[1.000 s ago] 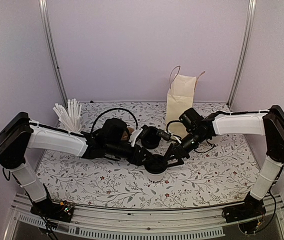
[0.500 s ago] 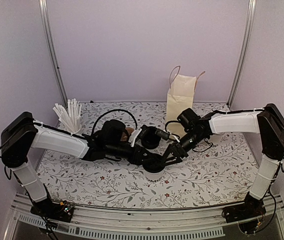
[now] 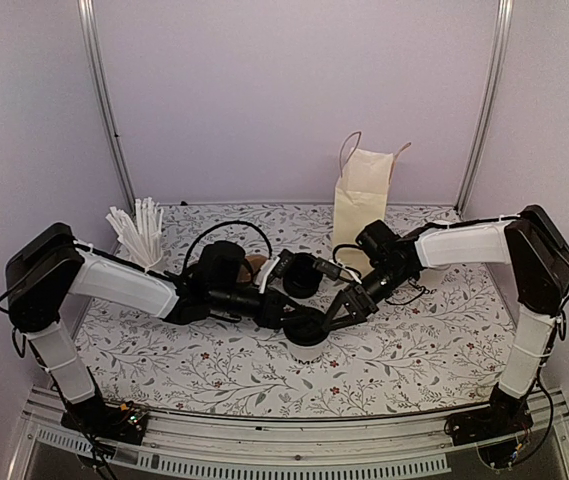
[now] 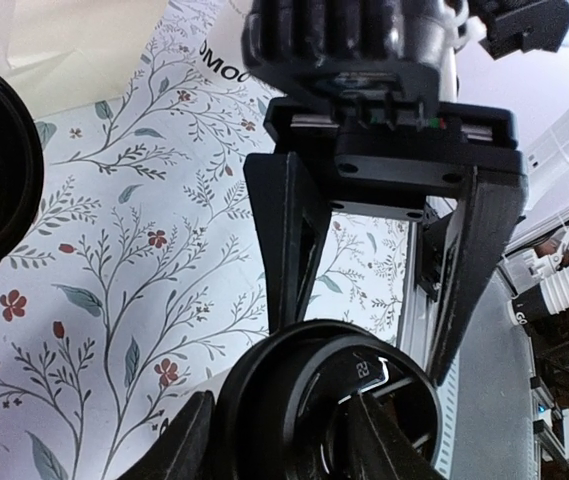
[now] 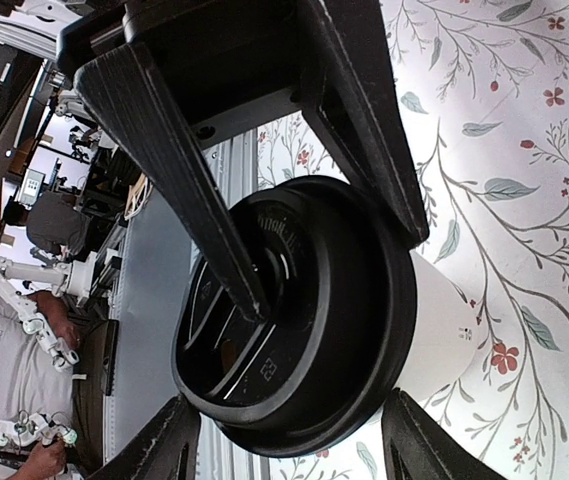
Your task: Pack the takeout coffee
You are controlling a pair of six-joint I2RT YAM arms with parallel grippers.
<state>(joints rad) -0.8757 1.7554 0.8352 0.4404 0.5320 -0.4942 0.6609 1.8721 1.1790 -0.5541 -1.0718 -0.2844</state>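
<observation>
Both grippers, left (image 3: 289, 318) and right (image 3: 336, 318), straddle the takeout coffee (image 3: 308, 340) at desk centre, jaws spread around its lid, gripping nothing. Risk: opposing pushes tip it; bag (image 3: 361, 205) at 1 o'clock.

Lilac walls (image 3: 294, 90), floral table (image 3: 414, 350)

Both arms crowd coffee cup (image 3: 309, 338); paper bag (image 3: 361, 200) behind.

Both arms reach inward over mid-table, the left gripper (image 3: 291, 318) and the right gripper (image 3: 332, 318) meeting head-on, fingers of each spread apart.
</observation>
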